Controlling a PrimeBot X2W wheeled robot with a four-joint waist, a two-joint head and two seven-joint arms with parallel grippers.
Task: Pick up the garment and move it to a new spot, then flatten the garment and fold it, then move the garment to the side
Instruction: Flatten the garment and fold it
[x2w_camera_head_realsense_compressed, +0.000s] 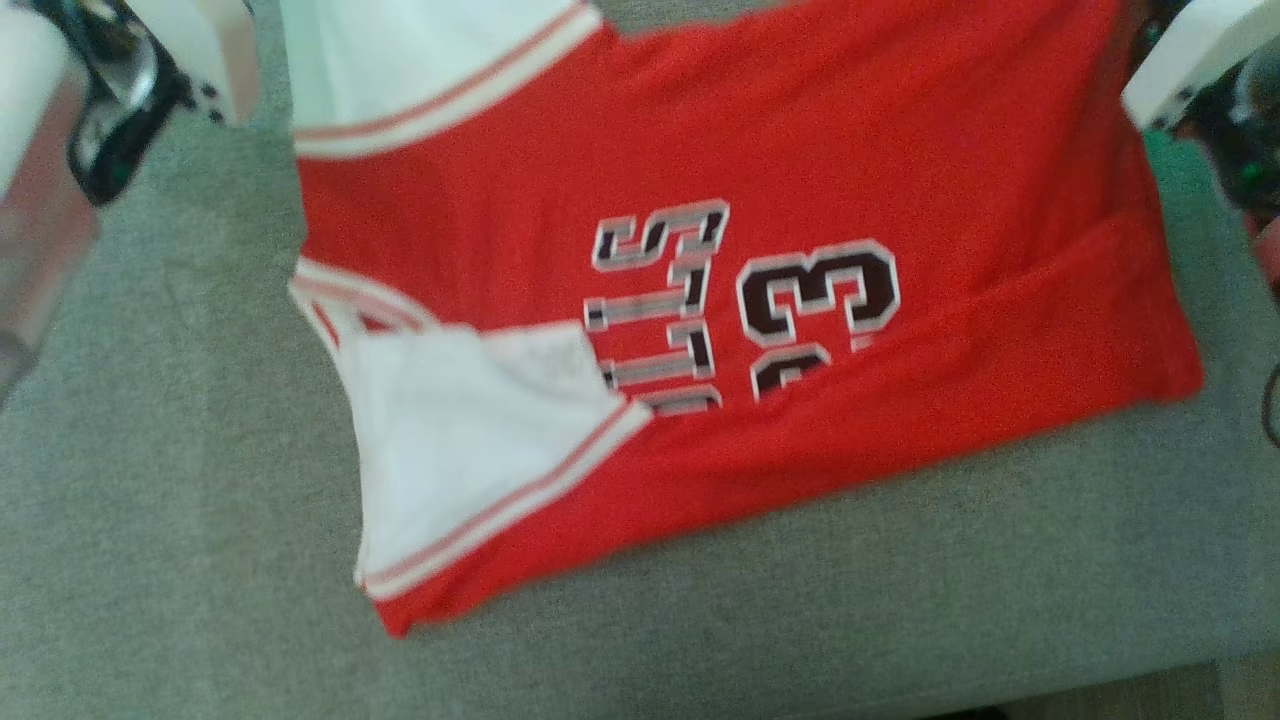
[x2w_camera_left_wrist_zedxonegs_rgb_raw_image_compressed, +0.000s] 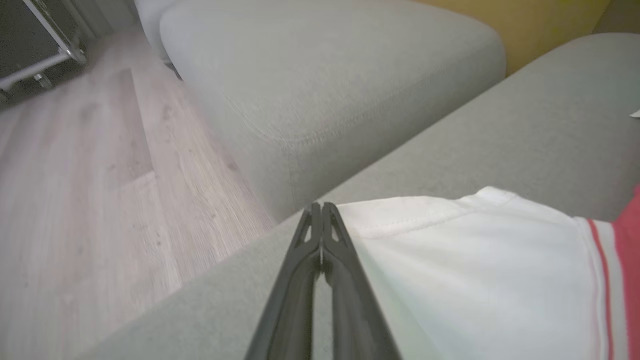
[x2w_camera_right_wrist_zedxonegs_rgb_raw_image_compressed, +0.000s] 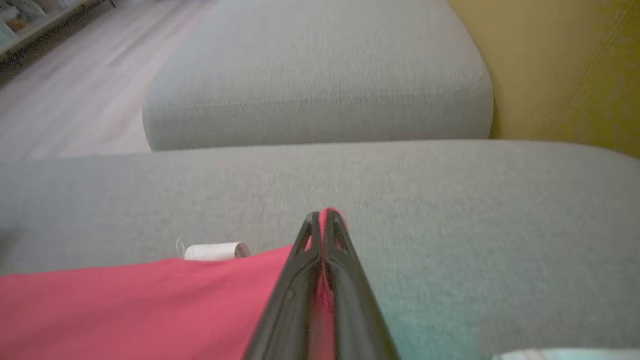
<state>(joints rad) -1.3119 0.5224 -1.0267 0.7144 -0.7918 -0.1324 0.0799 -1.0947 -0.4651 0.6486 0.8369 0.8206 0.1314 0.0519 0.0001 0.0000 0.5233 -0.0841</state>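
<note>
A broad grey cushion (x2w_camera_head_realsense_compressed: 200, 500) is seen across the head view, and the task's jersey (x2w_camera_head_realsense_compressed: 800, 150) is spread on it. A second cushion (x2w_camera_left_wrist_zedxonegs_rgb_raw_image_compressed: 325, 75) of the same grey cloth is seen beyond it in both wrist views, with a wooden floor (x2w_camera_left_wrist_zedxonegs_rgb_raw_image_compressed: 100, 175) to one side and a yellow wall (x2w_camera_right_wrist_zedxonegs_rgb_raw_image_compressed: 565, 75) to the other.

The jersey is red with white sleeves trimmed in red stripes. It is laid mostly flat. The near white sleeve (x2w_camera_head_realsense_compressed: 450, 440) is folded in over the red body, so that part of the lettering is covered. A dark number (x2w_camera_head_realsense_compressed: 815, 295) outlined in white is printed near the middle. The jersey's far edge is cut off by the top of the head view.

The left gripper (x2w_camera_left_wrist_zedxonegs_rgb_raw_image_compressed: 320, 215) is seen at the hem of the far white sleeve, its jaws clenched on the cloth there. The right gripper (x2w_camera_right_wrist_zedxonegs_rgb_raw_image_compressed: 322, 220) is held at the red edge of the jersey, its jaws clenched on it; red cloth is seen between the fingers and at their tips.

A small white label (x2w_camera_right_wrist_zedxonegs_rgb_raw_image_compressed: 215, 251) is seen at the jersey's red edge, just beside the right gripper.
</note>
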